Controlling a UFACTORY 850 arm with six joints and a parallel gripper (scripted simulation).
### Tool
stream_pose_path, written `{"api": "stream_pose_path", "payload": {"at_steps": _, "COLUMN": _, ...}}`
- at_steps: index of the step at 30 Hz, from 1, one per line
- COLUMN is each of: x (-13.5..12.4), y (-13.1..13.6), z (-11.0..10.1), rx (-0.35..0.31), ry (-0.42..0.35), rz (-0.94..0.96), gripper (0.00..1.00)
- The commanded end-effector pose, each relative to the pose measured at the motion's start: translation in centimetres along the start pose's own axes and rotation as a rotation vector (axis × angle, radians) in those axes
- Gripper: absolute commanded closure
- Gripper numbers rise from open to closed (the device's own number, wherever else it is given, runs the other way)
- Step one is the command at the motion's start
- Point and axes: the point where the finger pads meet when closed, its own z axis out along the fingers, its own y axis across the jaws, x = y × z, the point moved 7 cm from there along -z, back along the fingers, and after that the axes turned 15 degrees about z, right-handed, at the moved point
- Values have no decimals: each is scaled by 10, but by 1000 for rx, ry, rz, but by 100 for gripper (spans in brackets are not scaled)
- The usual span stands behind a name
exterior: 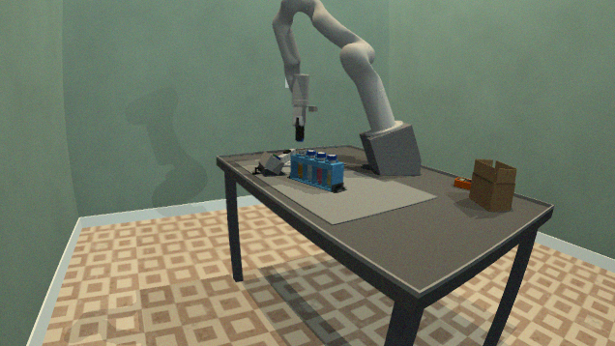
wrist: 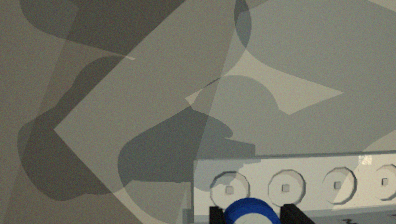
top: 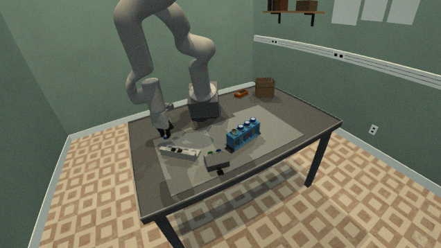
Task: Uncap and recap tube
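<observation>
Showing clearest at the wrist, gripper (wrist: pixel 251 216) clamps blue cap (wrist: pixel 251 210).

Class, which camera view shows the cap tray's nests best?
The wrist view: the cap tray fills its lower edge, nests seen as round recesses, beyond the held cap. The top view shows the tray small; the exterior view barely shows it behind the station.

The cardboard box (top: pixel 265 87) looks matt brown, the table (top: pixel 319 114) dull dark grey, and the blue cap (wrist: pixel 251 213) smooth plastic.
</observation>
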Motion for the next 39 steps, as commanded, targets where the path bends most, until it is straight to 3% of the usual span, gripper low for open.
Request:
{"api": "stream_pose_path", "payload": {"at_steps": 1, "x": -1, "y": 1, "z": 31, "rx": 6, "ry": -13, "rz": -1, "gripper": 100}}
{"api": "stream_pose_path", "payload": {"at_steps": 12, "x": -3, "y": 1, "z": 74, "rx": 6, "ry": -13, "rz": -1, "gripper": 100}}
{"api": "stream_pose_path", "payload": {"at_steps": 39, "x": -2, "y": 0, "z": 74, "rx": 6, "ry": -13, "rz": -1, "gripper": 100}}
